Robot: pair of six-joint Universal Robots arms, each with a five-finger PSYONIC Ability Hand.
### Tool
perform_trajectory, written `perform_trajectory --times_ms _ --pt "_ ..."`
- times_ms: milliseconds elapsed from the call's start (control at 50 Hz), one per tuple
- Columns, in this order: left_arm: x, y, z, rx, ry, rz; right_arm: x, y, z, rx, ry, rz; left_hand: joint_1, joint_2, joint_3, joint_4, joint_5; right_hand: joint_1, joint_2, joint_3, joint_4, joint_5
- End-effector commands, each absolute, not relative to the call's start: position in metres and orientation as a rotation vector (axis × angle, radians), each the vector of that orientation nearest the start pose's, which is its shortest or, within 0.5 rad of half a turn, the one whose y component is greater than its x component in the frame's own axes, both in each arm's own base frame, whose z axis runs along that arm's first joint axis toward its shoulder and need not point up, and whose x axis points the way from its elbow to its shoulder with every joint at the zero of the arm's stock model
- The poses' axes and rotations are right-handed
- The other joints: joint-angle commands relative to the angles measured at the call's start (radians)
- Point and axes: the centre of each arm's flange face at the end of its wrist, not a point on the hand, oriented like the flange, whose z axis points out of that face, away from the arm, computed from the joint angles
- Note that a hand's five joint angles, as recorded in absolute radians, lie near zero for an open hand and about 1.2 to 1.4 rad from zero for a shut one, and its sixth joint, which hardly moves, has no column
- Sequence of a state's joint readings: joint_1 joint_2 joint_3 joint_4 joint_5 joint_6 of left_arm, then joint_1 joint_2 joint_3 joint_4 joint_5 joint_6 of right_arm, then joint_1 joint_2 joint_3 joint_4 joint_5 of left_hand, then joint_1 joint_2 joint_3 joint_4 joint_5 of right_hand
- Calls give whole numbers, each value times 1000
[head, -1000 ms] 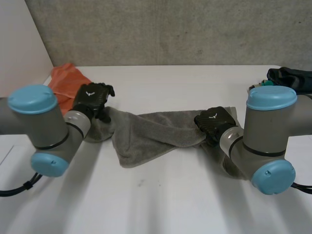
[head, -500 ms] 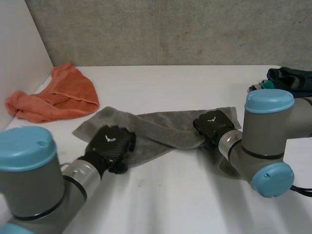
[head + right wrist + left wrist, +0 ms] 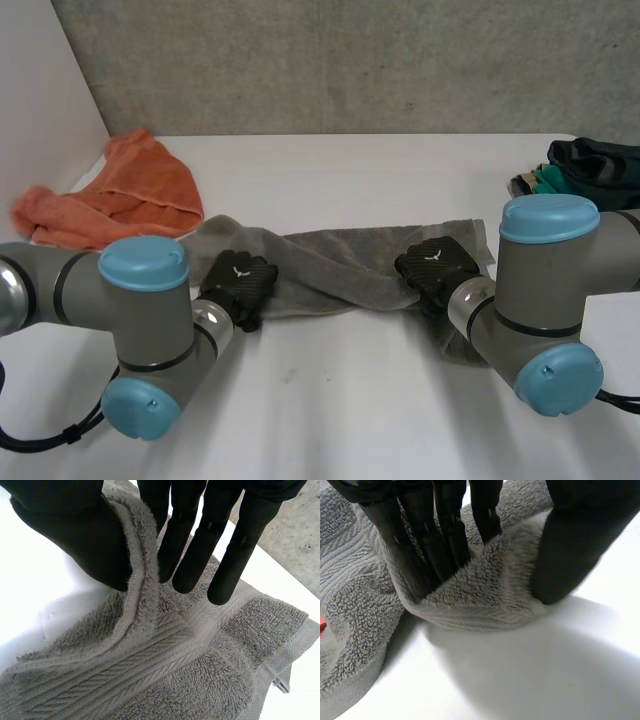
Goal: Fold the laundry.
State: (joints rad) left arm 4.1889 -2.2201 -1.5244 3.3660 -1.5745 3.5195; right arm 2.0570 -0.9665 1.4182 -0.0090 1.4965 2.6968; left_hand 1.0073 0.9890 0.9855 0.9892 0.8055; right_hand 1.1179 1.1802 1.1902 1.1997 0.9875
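A grey towel (image 3: 330,258) lies stretched in a rumpled band across the middle of the white table (image 3: 360,410). My left hand (image 3: 238,284) sits on the towel's near left edge. In the left wrist view, this hand (image 3: 445,535) pinches a raised fold of towel (image 3: 485,592) between fingers and thumb. My right hand (image 3: 437,264) is at the towel's right end. In the right wrist view, the thumb of that hand (image 3: 75,530) presses the towel's hemmed edge (image 3: 140,595) against the fingers, and the rest of the cloth spreads flat beyond the fingertips.
An orange cloth (image 3: 115,200) lies crumpled at the back left, near the side wall. A pile of dark and green garments (image 3: 585,165) sits at the back right edge. Bare table stretches along the front between my two arms.
My left hand left the towel's far left end, swung to its near left edge and closed on a fold there. The towel's left end spread flatter. The right hand kept its grip.
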Motion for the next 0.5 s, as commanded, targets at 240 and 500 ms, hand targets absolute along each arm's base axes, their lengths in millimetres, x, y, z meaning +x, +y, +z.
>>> perform_trajectory --times_ms 240,500 --pt "-281 -246 260 861 2017 -2336 277 -266 242 -1361 2139 -1984 389 407 411 407 416 278 216 206 197 234" --pt "-240 -218 310 912 2062 -2141 235 -227 353 -1480 2061 -2253 389 407 411 407 416 278 216 206 197 234"
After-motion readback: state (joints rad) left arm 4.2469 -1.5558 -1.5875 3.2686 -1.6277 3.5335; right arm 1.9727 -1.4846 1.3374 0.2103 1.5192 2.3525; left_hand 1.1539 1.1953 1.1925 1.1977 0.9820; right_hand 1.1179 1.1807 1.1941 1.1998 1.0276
